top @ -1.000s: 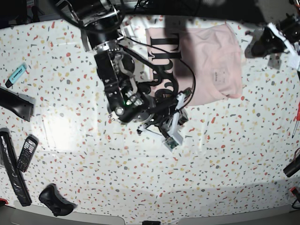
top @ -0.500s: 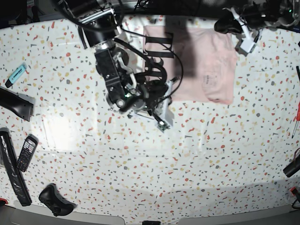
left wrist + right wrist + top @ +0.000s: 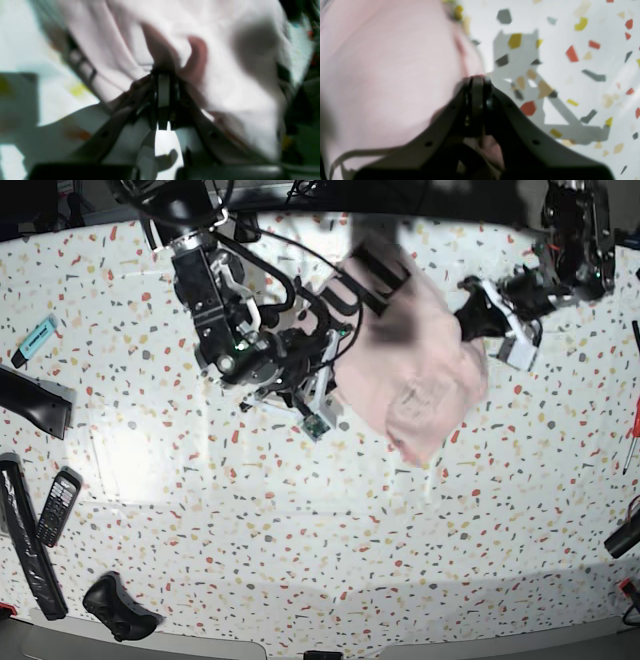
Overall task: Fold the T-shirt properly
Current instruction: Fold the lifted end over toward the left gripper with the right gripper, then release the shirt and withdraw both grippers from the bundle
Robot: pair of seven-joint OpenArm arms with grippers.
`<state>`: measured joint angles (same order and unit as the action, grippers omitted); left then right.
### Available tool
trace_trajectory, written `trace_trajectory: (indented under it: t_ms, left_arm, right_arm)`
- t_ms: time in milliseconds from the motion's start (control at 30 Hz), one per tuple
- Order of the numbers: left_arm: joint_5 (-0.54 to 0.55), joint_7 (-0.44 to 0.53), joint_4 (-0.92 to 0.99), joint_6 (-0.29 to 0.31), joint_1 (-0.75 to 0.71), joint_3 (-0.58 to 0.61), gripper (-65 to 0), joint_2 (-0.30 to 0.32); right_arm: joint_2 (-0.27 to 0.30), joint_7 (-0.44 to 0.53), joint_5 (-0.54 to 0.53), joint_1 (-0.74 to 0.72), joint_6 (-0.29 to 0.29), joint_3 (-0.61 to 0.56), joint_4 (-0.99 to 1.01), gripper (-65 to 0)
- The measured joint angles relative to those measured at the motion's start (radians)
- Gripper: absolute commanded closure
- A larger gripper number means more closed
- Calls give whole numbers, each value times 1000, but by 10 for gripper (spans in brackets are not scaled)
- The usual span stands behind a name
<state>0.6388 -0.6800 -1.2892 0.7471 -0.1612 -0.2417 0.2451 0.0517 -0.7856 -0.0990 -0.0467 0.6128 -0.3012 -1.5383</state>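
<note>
The pale pink T-shirt (image 3: 425, 370) is bunched and slanted across the back middle of the table, its black lettering (image 3: 375, 272) at the far end. In the base view my right gripper (image 3: 328, 390) is at the shirt's left edge and my left gripper (image 3: 468, 308) at its right edge. The right wrist view shows the right gripper (image 3: 477, 78) shut on the edge of the T-shirt (image 3: 382, 75). In the blurred left wrist view, the left gripper (image 3: 163, 72) is shut on a fold of the T-shirt (image 3: 225, 75).
On the speckled table (image 3: 300, 520), the left side holds a teal marker (image 3: 36, 338), a black wedge (image 3: 35, 402), a phone handset (image 3: 57, 506), a long black bar (image 3: 25, 540) and a black controller (image 3: 118, 608). Red-handled tools (image 3: 634, 430) lie at the right edge.
The shirt lay flat as a rectangle at the back; now it is bunched and turned diagonal, reaching nearer. The left gripper came nearer onto its right edge; the right gripper shifted back and left.
</note>
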Motion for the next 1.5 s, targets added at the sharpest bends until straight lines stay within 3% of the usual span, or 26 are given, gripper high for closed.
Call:
trace_trajectory:
  t_ms: [167,400,500,667,800,867,1000,1133,1367,1500]
  left_arm:
    - [-116,34,34,-34,116,-2,0,11]
    - [-138,15,43,-41,181,-4,0,16]
    - [-61,-14,44,-45,176,0,0,50]
    - [153,-144,28,-60,137,-1,0,167]
    - [190,-158,-39,-59,81,-23,0,201]
    - [192,-157,-88,-59,33,-66,0,196]
    - [187,-160,-212,-116,-87,-175,0,196]
    - [193,-154,-349,-116,-204,-275,0,193]
    - [193,-150,-484,-113,-407,-413,0,53]
    - [188,-158,-482,-115,-501,-439,0,1]
  right_arm:
    - [-3,1,-20,53,0,0,-37,0]
    - [-2,11,-93,95,0,-5,-44,0]
    - [-3,-5,-94,100,-26,18,-89,0]
    - [-8,-34,-108,98,-44,119,-238,0]
    - [-8,-92,-108,105,-47,204,-315,0]
    - [-8,-95,-105,141,-47,249,-357,0]
    - [-11,-93,-109,235,-48,329,-457,0]
    - [-11,-103,-109,365,-49,393,-552,0]
    - [-13,-140,-117,636,-74,490,-699,0]
    - [-13,-166,-195,799,-75,548,-716,0]
